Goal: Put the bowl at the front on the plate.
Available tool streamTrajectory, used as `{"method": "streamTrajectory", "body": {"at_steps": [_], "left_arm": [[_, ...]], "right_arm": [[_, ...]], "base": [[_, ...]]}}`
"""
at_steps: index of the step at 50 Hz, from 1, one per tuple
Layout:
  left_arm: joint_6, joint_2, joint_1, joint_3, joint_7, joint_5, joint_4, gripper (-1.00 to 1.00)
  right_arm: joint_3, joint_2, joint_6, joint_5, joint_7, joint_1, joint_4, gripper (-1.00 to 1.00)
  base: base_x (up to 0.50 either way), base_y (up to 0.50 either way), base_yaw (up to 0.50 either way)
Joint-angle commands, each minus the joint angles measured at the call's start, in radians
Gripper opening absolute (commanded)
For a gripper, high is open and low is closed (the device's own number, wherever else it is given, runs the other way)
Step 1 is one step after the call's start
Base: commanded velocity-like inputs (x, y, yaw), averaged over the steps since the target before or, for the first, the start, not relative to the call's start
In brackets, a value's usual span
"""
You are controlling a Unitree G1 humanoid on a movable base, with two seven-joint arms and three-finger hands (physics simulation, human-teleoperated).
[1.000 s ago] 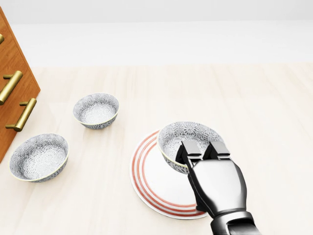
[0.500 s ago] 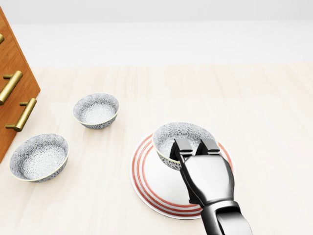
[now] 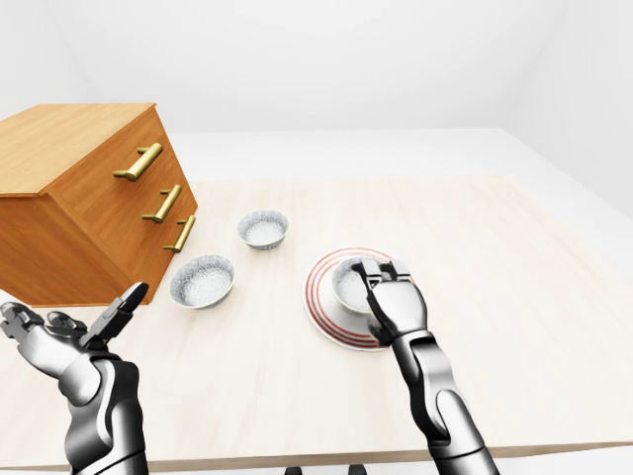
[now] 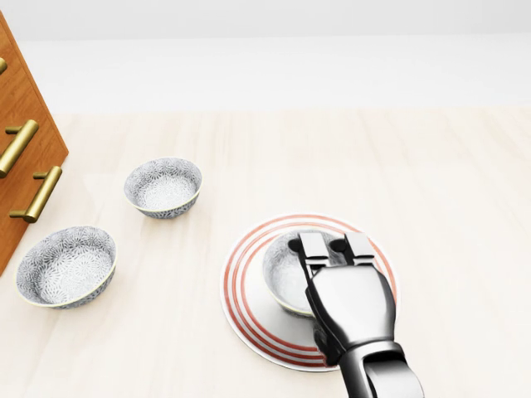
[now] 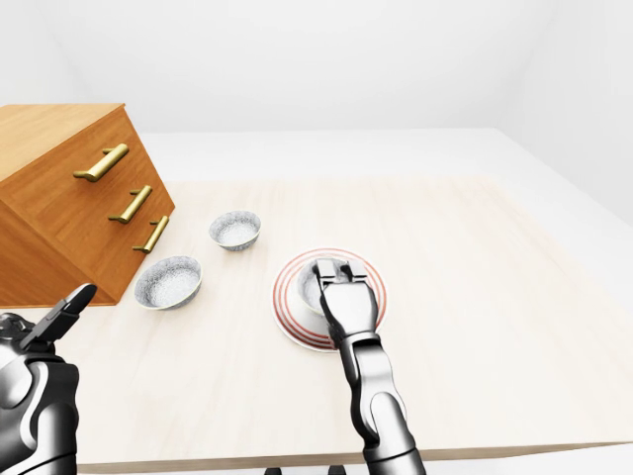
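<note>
A grey patterned bowl [image 4: 282, 278] sits in the middle of the white plate with red rings [image 4: 239, 286], low in the head view. My right hand [image 4: 332, 249] covers the bowl's right side, its fingers [image 4: 312, 246] opening over the rim and letting go of it. The bowl's right half is hidden under the hand. My left hand [image 3: 94, 327] hangs at the bottom left of the left-eye view, well away from the plate, with its fingers spread and holding nothing.
Two more patterned bowls stand left of the plate, one [image 4: 163, 186] higher and one [image 4: 66, 265] lower. A wooden drawer chest [image 3: 89, 193] with brass handles occupies the left. The pale table's [image 3: 514, 297] edge runs along the bottom of the eye views.
The bowl has come down from the plate's upper rim into the plate's centre, with my right hand following it. The other bowls have not moved.
</note>
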State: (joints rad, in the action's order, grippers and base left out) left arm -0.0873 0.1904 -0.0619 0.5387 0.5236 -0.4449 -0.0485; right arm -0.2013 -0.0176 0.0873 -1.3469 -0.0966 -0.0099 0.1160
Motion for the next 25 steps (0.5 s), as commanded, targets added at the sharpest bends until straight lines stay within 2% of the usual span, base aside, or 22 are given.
{"method": "streamTrajectory", "body": {"at_steps": [1,16,25], "left_arm": [[0.0,0.0,0.0,0.001,0.0,-0.002,-0.001,1.0],[0.0,0.001,-0.003,-0.002,0.0,-0.002,0.011,1.0],[0.0,0.003,-0.004,-0.004,0.0,-0.001,0.016,1.0]], "right_arm": [[0.005,-0.003,0.0,-0.026,0.003,0.001,0.009,1.0],[0.008,-0.002,0.0,-0.036,-0.019,-0.009,0.036,1.0],[-0.006,0.007,0.0,-0.072,-0.087,0.015,0.154,1.0]], "base": [[0.0,0.0,0.0],[0.0,0.0,0.0],[0.0,0.0,0.0]]}}
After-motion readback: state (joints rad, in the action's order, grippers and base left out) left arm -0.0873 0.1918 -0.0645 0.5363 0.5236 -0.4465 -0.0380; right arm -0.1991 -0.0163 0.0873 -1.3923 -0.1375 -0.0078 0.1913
